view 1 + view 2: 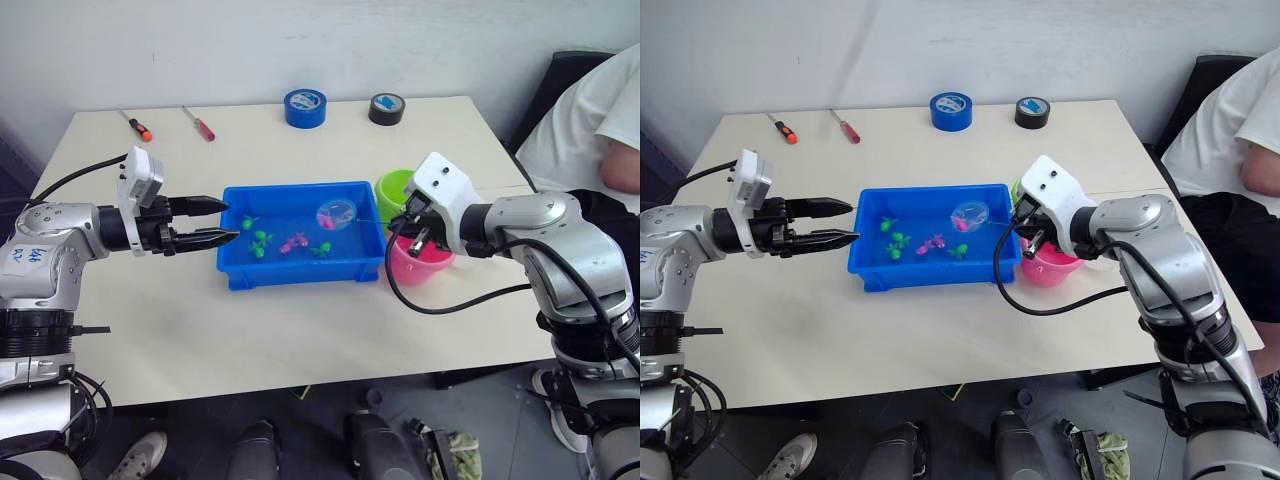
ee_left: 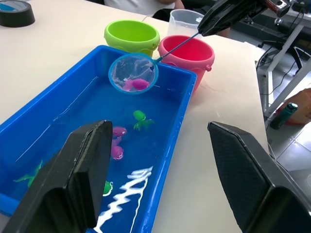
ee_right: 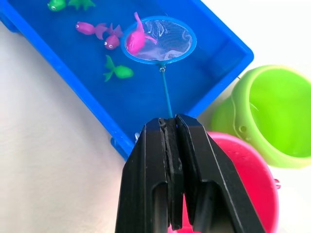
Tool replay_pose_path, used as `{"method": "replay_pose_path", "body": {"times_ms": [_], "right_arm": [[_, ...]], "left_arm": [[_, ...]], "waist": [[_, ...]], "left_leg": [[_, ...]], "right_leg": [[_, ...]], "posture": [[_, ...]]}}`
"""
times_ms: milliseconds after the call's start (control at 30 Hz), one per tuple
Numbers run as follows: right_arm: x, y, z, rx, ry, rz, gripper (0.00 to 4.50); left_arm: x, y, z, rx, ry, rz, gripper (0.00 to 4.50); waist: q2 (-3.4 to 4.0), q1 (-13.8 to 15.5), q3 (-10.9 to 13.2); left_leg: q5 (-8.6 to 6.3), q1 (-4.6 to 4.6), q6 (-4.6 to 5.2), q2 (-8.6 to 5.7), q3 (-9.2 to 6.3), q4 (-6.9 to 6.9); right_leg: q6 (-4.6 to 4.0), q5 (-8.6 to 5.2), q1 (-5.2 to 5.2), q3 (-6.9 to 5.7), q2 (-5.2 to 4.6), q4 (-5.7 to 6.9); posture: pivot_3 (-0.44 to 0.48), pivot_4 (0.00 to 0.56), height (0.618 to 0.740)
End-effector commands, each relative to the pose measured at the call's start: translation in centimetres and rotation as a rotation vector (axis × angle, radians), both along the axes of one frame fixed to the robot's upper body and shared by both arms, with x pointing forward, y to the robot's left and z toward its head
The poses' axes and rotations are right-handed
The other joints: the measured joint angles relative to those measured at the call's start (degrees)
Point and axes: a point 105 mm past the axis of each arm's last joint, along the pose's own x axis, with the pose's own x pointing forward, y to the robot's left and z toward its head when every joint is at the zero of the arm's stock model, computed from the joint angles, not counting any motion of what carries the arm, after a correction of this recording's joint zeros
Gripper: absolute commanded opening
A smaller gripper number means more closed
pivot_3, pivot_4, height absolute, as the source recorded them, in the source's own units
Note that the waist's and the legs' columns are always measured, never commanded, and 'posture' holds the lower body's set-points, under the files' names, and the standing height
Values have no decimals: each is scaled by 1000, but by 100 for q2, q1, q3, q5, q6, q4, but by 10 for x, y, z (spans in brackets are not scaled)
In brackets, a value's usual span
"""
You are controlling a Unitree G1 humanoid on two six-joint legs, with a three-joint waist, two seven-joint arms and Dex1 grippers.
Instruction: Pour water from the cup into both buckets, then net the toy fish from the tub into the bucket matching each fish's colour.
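A pink fish (image 3: 135,40) is lying in the net (image 3: 159,40), whose hoop is hanging over the right end of the tub (image 1: 240,270). The thin handle is running from the hoop back toward the right pincer (image 3: 173,127), which is pinching its end. The pink bucket (image 2: 187,52) is sitting directly under that pincer, beside the green bucket (image 2: 131,37), so I judge a short draw-back along the handle's axis would serve. The left pincer (image 1: 215,222), spread, is idling at the tub's other end.
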Motion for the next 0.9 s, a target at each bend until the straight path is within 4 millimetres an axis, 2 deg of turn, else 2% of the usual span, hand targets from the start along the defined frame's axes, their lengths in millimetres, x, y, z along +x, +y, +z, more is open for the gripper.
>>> {"method": "replay_pose_path", "body": {"times_ms": [33,167,400,500,600,800,900], "right_arm": [[-6,-9,23,89,-67,1,0],[-13,-46,39,153,-122,-69,0],[-33,-100,46,110,-178,-229,0],[-46,-115,43,67,-177,-283,0],[-58,-123,36,26,-166,-312,0],[-70,-114,21,-70,-171,-294,0],[-72,-116,14,-156,-190,-306,0]], "left_arm": [[0,-5,11,12,-49,-43,3455],[9,-17,16,10,-68,-92,3455],[20,-32,25,5,-85,-178,3455],[24,-40,27,4,-88,-220,3455],[28,-48,26,1,-90,-251,3455],[37,-55,22,0,-84,-279,3455],[40,-58,21,-3,-84,-287,3455]], "waist": [[0,10,0],[0,72,0],[0,156,0],[1,147,0],[1,153,0],[1,142,0],[0,157,0]], "left_leg": [[-1,-1,2,0,0,0],[-4,-6,6,-2,-3,5],[-17,-22,20,-4,1,17],[-17,-32,21,-3,-1,17],[-18,-34,21,-1,-3,19],[-18,-40,21,-2,-4,26],[-18,-45,21,-3,-7,26]], "right_leg": [[0,0,0,0,0,-1],[1,0,0,-4,0,-4],[5,3,-5,-1,-1,-18],[5,3,-13,-2,2,-18],[6,3,-15,-2,6,-19],[12,6,-15,-1,6,-19],[13,7,-16,-3,6,-25]], "posture": [[0,150,734],[0,150,734],[0,150,734],[0,150,734],[0,150,734],[0,150,734],[0,150,734]]}}
